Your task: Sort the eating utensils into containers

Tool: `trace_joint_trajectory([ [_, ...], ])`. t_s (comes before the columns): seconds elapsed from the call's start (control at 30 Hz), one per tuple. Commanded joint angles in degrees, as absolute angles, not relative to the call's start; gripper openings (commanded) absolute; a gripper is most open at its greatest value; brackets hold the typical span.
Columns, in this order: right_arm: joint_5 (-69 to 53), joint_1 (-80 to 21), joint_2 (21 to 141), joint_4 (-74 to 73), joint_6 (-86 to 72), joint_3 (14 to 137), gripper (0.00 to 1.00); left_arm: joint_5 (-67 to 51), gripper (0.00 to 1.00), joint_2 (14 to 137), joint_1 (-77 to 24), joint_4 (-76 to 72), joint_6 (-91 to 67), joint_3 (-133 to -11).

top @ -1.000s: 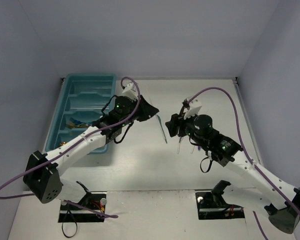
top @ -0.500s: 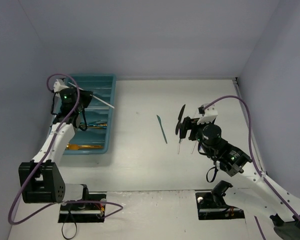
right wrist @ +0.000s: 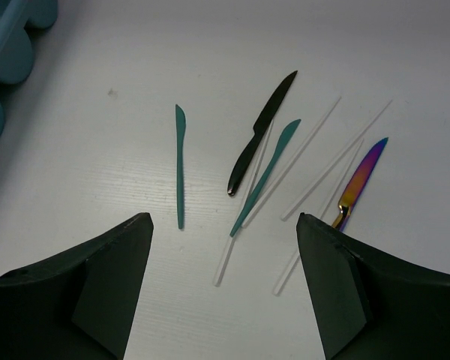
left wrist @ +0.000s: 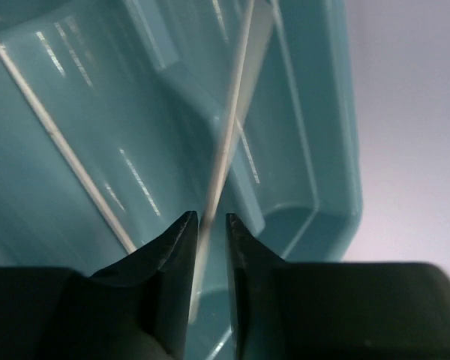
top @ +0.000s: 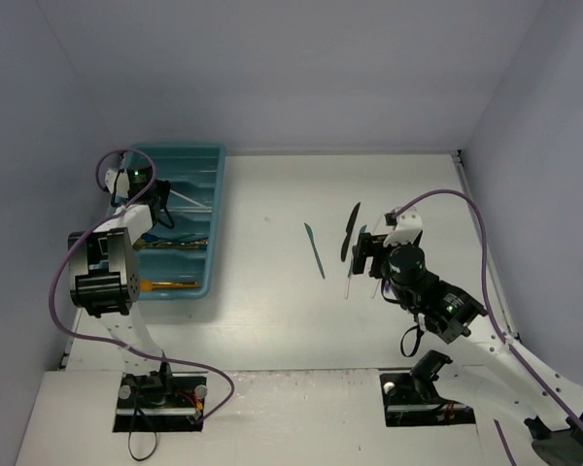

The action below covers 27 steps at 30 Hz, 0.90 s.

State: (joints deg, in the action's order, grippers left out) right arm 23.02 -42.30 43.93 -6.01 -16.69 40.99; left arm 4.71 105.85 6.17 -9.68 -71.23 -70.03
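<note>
The teal tray [top: 217, 194] stands at the far left; its compartments [left wrist: 330, 112] fill the left wrist view. My left gripper [top: 154, 201] hangs over it. Its jaws stand slightly apart around a thin white utensil [left wrist: 229, 127], with a sliver of gap on the right side [left wrist: 211, 225]. Another white utensil [left wrist: 60, 135] lies in a compartment. My right gripper [right wrist: 223, 225] is open above the table. Below it lie a teal knife [right wrist: 180, 166], a black knife [right wrist: 261, 135], a second teal knife [right wrist: 266, 176], white utensils [right wrist: 244, 225] and an iridescent purple knife [right wrist: 360, 180].
A gold utensil [top: 165, 284] and others rest in the tray's near compartments. The lone teal knife [top: 315, 249] lies mid-table, between the tray and my right gripper [top: 369, 254]. Grey walls close in the table at the back and on both sides.
My left arm swung from mid-table to the tray with the white utensil, lowered it inside, and its jaws have just parted a little. The right jaws widened earlier and now hold still.
</note>
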Motion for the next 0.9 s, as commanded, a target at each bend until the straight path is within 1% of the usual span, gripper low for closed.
trace_joint_trajectory([
  [0.0, 26.42, -41.92, 43.09, -5.39, -17.38, 41.28, 0.75, 7.54, 0.30, 103.48, 6.24, -14.15, -74.53, -72.58],
  [0.13, 28.36, -41.71, 44.13, -5.88, -17.59, 41.36, 0.75, 7.32, 0.52, 101.93, 6.24, -14.14, -73.59, -71.49],
  [0.2, 29.90, -41.43, 45.44, -6.39, -18.35, 41.71, 0.75, 6.33, 0.57, 100.52, 6.25, -14.08, -73.22, -70.99],
  [0.37, 29.80, -38.75, 50.30, -7.70, -21.66, 42.69, 0.74, 3.20, 0.61, 94.35, 6.24, -14.07, -71.48, -67.43],
  [0.43, 28.95, -37.30, 52.73, -8.04, -23.46, 42.71, 0.73, 0.49, 0.62, 90.49, 6.09, -13.38, -67.80, -66.63],
  [0.5, 26.94, -34.71, 54.30, -8.13, -25.51, 42.55, 0.72, -2.29, 0.66, 86.73, 5.90, -11.26, -64.41, -66.61],
  [0.6, 23.67, -31.54, 57.59, -8.00, -27.97, 42.06, 0.70, -8.35, 0.67, 82.77, 5.08, -2.99, -54.57, -68.79],
  [0.77, 21.92, -31.38, 64.52, -7.93, -32.06, 42.49, 0.66, -12.98, 0.67, 74.01, 3.37, 13.46, -36.62, -70.27],
  [0.87, 20.11, -31.46, 69.08, -7.70, -34.23, 42.79, 0.64, -15.46, 0.67, 69.10, 3.30, 19.52, -30.51, -68.52],
])
